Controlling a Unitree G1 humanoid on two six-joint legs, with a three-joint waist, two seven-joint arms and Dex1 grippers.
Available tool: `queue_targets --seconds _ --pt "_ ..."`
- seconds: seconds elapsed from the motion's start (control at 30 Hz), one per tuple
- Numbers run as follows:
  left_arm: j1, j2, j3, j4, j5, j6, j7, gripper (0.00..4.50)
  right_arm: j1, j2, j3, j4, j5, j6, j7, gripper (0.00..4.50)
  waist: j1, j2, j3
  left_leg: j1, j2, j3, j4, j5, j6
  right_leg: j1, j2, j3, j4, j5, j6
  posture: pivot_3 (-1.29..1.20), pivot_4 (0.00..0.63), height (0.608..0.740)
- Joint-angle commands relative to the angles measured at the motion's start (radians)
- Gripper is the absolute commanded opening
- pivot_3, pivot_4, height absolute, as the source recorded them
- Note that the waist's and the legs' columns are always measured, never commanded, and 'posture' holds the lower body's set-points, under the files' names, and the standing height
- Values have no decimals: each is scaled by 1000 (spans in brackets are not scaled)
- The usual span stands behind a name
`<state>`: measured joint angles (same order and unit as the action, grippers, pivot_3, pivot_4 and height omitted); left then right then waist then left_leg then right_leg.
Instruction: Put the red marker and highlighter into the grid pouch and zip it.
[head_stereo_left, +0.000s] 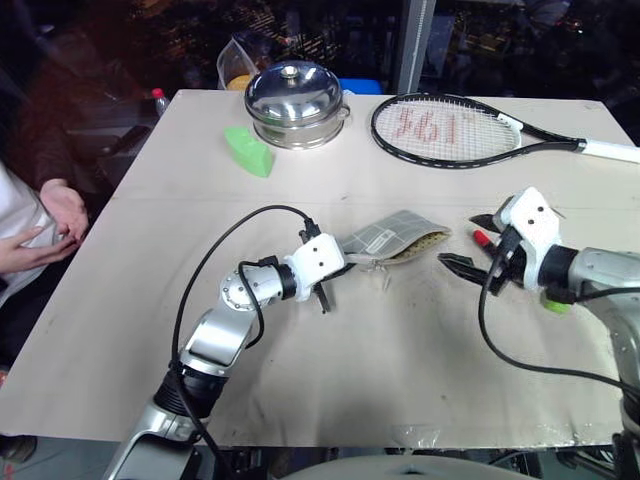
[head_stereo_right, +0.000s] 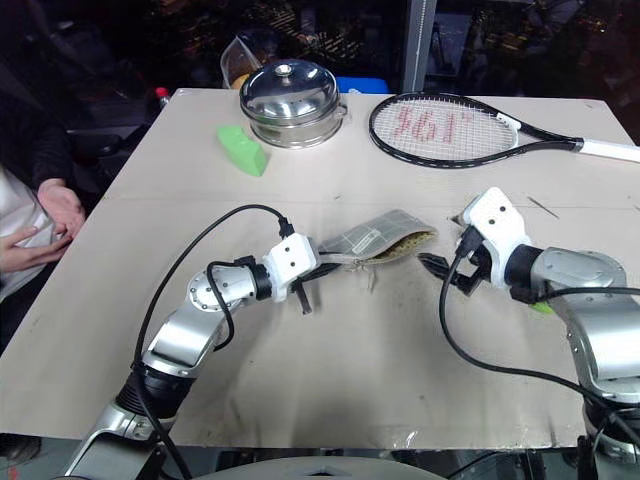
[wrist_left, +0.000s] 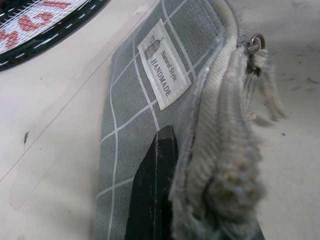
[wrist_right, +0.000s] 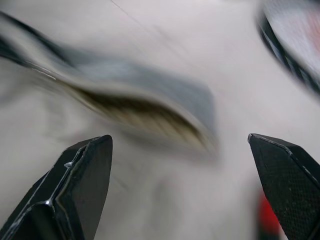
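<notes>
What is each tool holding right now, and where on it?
The left tool is shut on the pouch at the zipper edge of its near end. The right tool is open and holds nothing.

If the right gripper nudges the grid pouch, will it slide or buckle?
Probably buckle: the grid pouch is soft fabric, its open mouth already sagging. It looks light, but the left gripper pinches one end, so it would likely pivot there rather than slide.
</notes>
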<state>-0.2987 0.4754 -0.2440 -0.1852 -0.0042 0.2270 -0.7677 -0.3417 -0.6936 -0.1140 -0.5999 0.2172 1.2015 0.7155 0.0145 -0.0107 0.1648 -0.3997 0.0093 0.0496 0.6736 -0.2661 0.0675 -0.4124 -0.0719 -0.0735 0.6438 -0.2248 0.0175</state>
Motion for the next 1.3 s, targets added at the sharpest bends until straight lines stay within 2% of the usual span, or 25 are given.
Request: queue_targets --seconds 0.03,0.2,0.23,0.3,0.53,0.57,0.63,0.8,0.9,0.93,1.03,1.17,1.3 --pt "-6 -7 22 -21 -11 -7 20 0 -55 -43 118 104 -60 72 -98 4457 0 0 0 0 0 0 0 0 0 0 0 0 0 0 0 0 150 740" --pt "-12 -14 22 -32 -17 -4 22 0 -117 -38 251 387 -115 -11 -141 4457 -1 0 0 0 0 1 -1 0 0 -1 1 0 0 0 0 0 150 740" --pt "-11 -15 24 -34 -18 -5 23 0 -121 -42 262 426 -125 -37 -145 4043 -1 -1 -1 0 0 1 0 0 0 0 1 0 0 0 0 0 150 740" --pt "-6 -14 29 -35 -18 -9 25 0 -122 -58 265 451 -124 -61 -135 3640 -2 -4 -2 0 0 1 0 0 0 1 1 0 0 0 0 0 150 740" --pt "5 -24 37 -9 -26 -23 35 0 -23 -167 207 322 -82 -86 -82 404 25 -4 -2 -2 -1 0 4 -1 2 1 0 0 -1 0 1 0 150 740" --pt "3 -26 35 -3 -25 -27 34 0 -5 -185 199 288 -76 -85 -76 191 29 -4 -2 -2 -1 0 4 -1 2 1 0 0 -1 0 1 0 150 740" --pt "0 -28 32 10 -25 -36 32 0 29 -216 187 220 -67 -84 -68 186 30 -3 -2 -4 -1 -1 5 -1 2 1 0 -1 -1 0 1 0 150 740" --pt "-14 -32 30 39 -29 -56 20 0 72 -200 81 54 16 -37 -50 186 19 -2 -1 -4 0 -1 5 -1 2 0 0 -2 -1 0 1 0 150 740" --pt "-25 -35 33 55 -35 -57 13 0 24 -175 27 -96 143 5 9 186 13 -1 -1 -3 0 -1 5 -1 2 0 1 -2 -1 0 1 0 150 740" --pt "-28 -36 30 58 -35 -59 11 0 -20 -176 58 -145 162 33 6 186 9 -1 -1 -3 1 -2 5 -1 2 0 1 -3 -1 0 1 0 150 740" --pt "-36 -45 19 63 -37 -63 5 0 -147 -237 287 -213 103 28 -23 186 3 0 0 -3 1 -2 5 -1 2 0 1 -3 -1 0 1 0 150 740" --pt "-46 -59 7 59 -38 -66 -2 0 -282 -265 532 -160 -11 -28 -52 186 3 -1 -1 -5 0 -3 5 -1 2 -1 0 -5 -2 0 1 0 150 740" --pt "-62 -60 -11 48 -36 -71 -24 0 -397 -261 660 -56 -118 -107 -51 186 1 -1 -1 -13 0 -3 10 1 -2 -7 0 -5 0 0 1 0 150 740"
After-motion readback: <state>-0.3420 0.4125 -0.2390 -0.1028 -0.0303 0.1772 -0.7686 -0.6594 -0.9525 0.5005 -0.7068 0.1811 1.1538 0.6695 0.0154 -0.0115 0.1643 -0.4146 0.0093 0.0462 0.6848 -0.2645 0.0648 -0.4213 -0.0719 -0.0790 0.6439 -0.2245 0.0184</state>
